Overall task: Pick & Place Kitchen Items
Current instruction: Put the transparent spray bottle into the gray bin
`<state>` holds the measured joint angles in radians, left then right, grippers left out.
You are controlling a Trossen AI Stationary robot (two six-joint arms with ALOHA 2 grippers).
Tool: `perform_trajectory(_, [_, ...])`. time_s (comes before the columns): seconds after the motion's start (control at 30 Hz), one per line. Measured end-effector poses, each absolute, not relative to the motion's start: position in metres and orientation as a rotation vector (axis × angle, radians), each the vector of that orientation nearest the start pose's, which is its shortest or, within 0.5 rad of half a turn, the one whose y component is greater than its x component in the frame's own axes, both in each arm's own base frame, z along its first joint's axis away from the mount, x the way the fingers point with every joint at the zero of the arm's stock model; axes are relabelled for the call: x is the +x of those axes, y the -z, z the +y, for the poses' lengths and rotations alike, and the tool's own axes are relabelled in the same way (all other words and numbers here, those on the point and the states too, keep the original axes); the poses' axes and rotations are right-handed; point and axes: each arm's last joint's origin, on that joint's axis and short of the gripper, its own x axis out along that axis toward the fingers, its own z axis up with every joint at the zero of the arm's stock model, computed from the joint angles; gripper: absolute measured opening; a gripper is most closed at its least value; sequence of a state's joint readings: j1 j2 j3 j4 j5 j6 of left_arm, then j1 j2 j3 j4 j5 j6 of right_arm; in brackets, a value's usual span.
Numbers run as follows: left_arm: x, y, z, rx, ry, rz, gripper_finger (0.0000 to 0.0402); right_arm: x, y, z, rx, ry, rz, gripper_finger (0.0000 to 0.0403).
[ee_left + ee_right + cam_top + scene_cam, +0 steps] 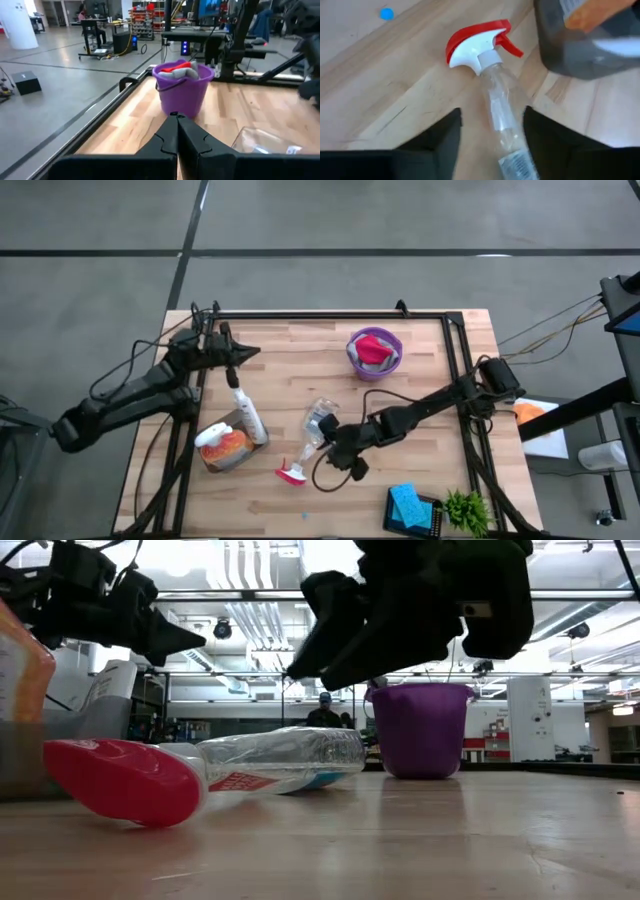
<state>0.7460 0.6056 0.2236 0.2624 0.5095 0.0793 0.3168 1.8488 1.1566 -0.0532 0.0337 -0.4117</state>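
Clear spray bottle [497,95] lies flat on table [420,370]; right gripper [492,132] fingers spread either side, not pinching. Left gripper [176,131] pressed together.

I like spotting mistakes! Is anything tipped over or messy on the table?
Yes. The clear plastic spray bottle with the red trigger lies flat on the wooden table instead of standing. The right end effector hangs open just above it.

You see a clear spray bottle [316,428] with red-and-white trigger head [479,44], purple bucket [374,364] holding red cloth [373,346] and grey cloth [175,74], blue sponges [408,503], green plant [467,509], pale striped wooden table [290,370].
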Motion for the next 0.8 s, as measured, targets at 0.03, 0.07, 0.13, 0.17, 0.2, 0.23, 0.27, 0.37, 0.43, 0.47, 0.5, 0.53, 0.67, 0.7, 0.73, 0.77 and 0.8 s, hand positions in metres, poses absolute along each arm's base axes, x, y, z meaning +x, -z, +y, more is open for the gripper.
perform_trajectory(0.03, [0.116, -0.206, 0.088, 0.019, -0.233, 0.109, 0.0000, 0.372, -0.181, 0.121, -0.545, -0.428, 0.668, 0.0217])
perform_trajectory(0.07, [0.116, -0.206, 0.088, 0.028, -0.236, 0.113, 0.0000, 0.375, -0.182, 0.122, -0.565, -0.435, 0.659, 0.0237])
perform_trajectory(0.13, [0.116, -0.203, 0.088, 0.036, -0.252, 0.122, 0.0000, 0.379, -0.182, 0.123, -0.588, -0.443, 0.654, 0.0273])
perform_trajectory(0.17, [0.115, -0.202, 0.089, 0.034, -0.269, 0.127, 0.0000, 0.383, -0.181, 0.124, -0.594, -0.444, 0.656, 0.0285])
perform_trajectory(0.2, [0.115, -0.201, 0.089, 0.033, -0.285, 0.131, 0.0000, 0.388, -0.181, 0.125, -0.602, -0.445, 0.646, 0.0295])
perform_trajectory(0.23, [0.115, -0.200, 0.090, 0.033, -0.307, 0.136, 0.0000, 0.392, -0.180, 0.126, -0.612, -0.450, 0.652, 0.0301])
perform_trajectory(0.27, [0.115, -0.200, 0.090, 0.032, -0.328, 0.139, 0.0000, 0.397, -0.177, 0.127, -0.625, -0.459, 0.675, 0.0304])
perform_trajectory(0.37, [0.114, -0.197, 0.092, 0.020, -0.374, 0.156, 0.0000, 0.416, -0.166, 0.133, -0.663, -0.492, 0.744, 0.0298])
perform_trajectory(0.43, [0.114, -0.197, 0.092, 0.018, -0.387, 0.160, 0.0000, 0.429, -0.156, 0.138, -0.677, -0.514, 0.816, 0.0286])
perform_trajectory(0.47, [0.114, -0.197, 0.092, 0.018, -0.392, 0.160, 0.0000, 0.435, -0.153, 0.139, -0.689, -0.519, 0.834, 0.0280])
perform_trajectory(0.5, [0.114, -0.197, 0.092, 0.016, -0.394, 0.163, 0.0000, 0.442, -0.152, 0.141, -0.698, -0.523, 0.852, 0.0273])
perform_trajectory(0.53, [0.114, -0.196, 0.092, 0.015, -0.394, 0.164, 0.0000, 0.447, -0.152, 0.142, -0.703, -0.528, 0.867, 0.0266])
perform_trajectory(0.67, [0.114, -0.196, 0.092, 0.010, -0.397, 0.170, 0.0000, 0.465, -0.147, 0.145, -0.733, -0.534, 0.910, 0.0242])
perform_trajectory(0.7, [0.114, -0.196, 0.092, 0.008, -0.397, 0.171, 0.0000, 0.467, -0.148, 0.145, -0.740, -0.535, 0.924, 0.0237])
perform_trajectory(0.73, [0.114, -0.195, 0.092, 0.005, -0.397, 0.173, 0.0000, 0.468, -0.148, 0.145, -0.748, -0.534, 0.934, 0.0233])
perform_trajectory(0.77, [0.114, -0.195, 0.092, 0.002, -0.397, 0.173, 0.0000, 0.470, -0.149, 0.145, -0.761, -0.529, 0.941, 0.0229])
perform_trajectory(0.8, [0.114, -0.195, 0.092, 0.002, -0.397, 0.173, 0.0000, 0.471, -0.149, 0.145, -0.775, -0.523, 0.947, 0.0226])
